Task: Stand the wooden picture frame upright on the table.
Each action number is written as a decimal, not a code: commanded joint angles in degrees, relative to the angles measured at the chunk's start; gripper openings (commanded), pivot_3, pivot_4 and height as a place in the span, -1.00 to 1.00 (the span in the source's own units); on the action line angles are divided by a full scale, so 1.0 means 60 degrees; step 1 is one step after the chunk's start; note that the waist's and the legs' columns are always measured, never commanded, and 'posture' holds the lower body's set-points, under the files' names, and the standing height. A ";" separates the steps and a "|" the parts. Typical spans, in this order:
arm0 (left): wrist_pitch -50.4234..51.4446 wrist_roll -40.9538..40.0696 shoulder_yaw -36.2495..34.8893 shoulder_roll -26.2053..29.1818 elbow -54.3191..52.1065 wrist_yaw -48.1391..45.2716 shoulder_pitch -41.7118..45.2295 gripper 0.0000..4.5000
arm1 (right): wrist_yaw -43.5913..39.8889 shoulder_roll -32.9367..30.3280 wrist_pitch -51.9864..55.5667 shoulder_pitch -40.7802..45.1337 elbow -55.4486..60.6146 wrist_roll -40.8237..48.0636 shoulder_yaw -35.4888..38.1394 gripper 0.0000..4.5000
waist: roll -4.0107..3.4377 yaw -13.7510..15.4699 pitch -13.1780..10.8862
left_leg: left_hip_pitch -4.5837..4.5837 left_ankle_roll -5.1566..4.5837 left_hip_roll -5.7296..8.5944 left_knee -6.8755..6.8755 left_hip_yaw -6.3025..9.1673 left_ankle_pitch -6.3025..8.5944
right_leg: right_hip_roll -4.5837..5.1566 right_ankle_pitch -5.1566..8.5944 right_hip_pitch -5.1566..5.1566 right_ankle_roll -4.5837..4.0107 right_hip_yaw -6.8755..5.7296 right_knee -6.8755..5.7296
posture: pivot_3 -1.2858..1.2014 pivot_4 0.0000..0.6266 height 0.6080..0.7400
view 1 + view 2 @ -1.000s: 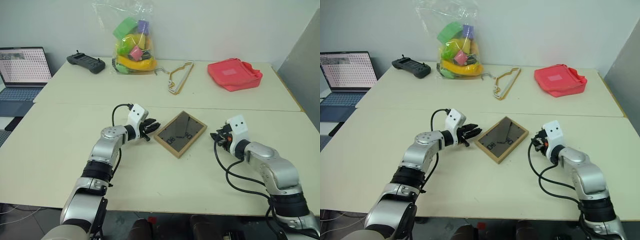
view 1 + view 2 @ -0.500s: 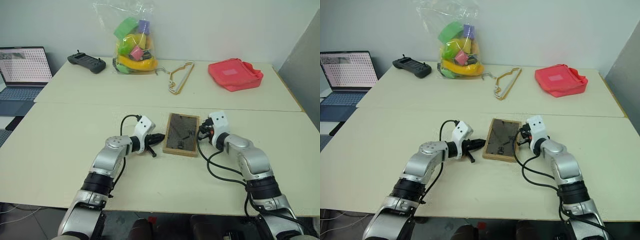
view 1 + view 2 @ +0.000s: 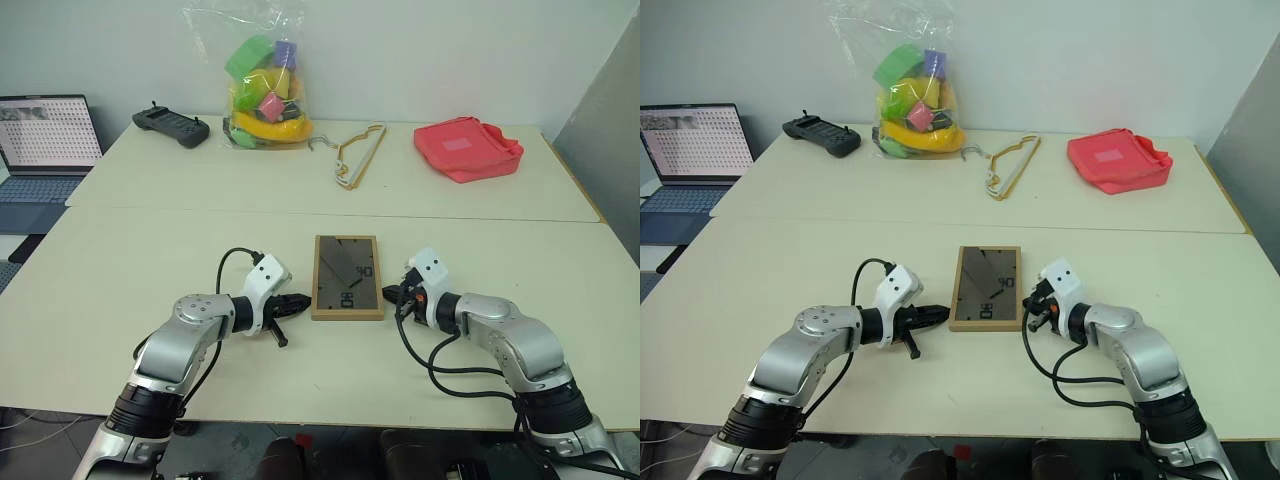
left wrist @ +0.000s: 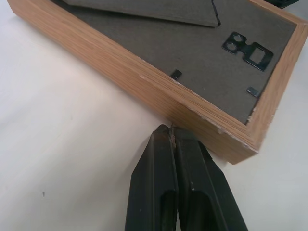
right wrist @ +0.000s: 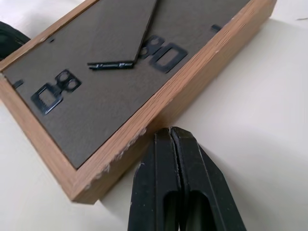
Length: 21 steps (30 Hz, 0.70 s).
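Both my grippers are pinched fully closed on nothing, flanking the small rectangular light-wood picture frame: left gripper at the frame's 8 o'clock, tips right at its long wooden edge, right gripper at its 4 o'clock, just beside the opposite long edge.

Largest first: the pale cream tabletop carries the frame flat, face down, on the near side of the seam, its dark back panel and folded stand upward.

I judge the step is nudging the frame straight from both sides. To do it well I should press evenly from both sides, low on the wood, or it may turn askew.
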<state>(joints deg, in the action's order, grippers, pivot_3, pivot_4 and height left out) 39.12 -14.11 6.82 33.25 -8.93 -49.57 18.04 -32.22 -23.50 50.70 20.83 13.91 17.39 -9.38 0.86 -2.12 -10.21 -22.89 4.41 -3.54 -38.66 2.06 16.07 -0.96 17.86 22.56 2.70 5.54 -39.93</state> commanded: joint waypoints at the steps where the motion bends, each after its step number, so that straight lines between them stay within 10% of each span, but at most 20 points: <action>1: 0.0379 -0.0408 -0.0144 0.0356 -0.0706 -0.0248 -0.0058 -0.97 | -0.0158 0.0017 0.0193 0.0034 0.0619 0.0343 0.0032 -0.99 | 0.0000 0.0000 0.0000 | 0.0000 0.0000 -0.0001 0.0000 0.0001 0.0000 | 0.0000 0.0000 0.0000 0.0000 -0.0001 0.0000 | 0.03 -0.52 1.00; 13: 0.0459 -0.1126 -0.1052 0.1389 0.0376 -0.0921 0.0347 -0.97 | -0.0570 -0.2060 -0.1905 0.0401 -0.0388 -0.1166 -0.0073 -0.99 | 0.0007 0.0023 -0.0006 | -0.0001 -0.0001 0.0001 0.0000 -0.0004 0.0001 | 0.0002 0.0002 0.0002 0.0000 0.0000 0.0009 | 0.03 -0.52 1.00; 21: 0.7212 -0.4933 -0.2758 0.0992 0.3281 -0.1796 0.2965 -0.26 | -0.0954 -0.1670 -0.3309 0.1456 -0.2636 -0.1566 -0.0266 -1.00 | 0.0035 -0.0019 -0.0027 | -0.0021 -0.0011 0.0004 -0.0002 -0.0003 0.0006 | -0.0001 0.0005 0.0018 0.0001 -0.0007 0.0011 | 0.03 -0.52 1.00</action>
<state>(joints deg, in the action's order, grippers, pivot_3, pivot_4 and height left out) 73.33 -39.26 -8.56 39.16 8.71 -59.18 34.85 -36.92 -33.53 33.34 28.64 -0.82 8.76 -11.14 1.07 -2.23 -10.37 -23.02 4.32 -3.50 -38.67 2.04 16.12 -0.97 17.89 22.67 2.71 5.51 -39.85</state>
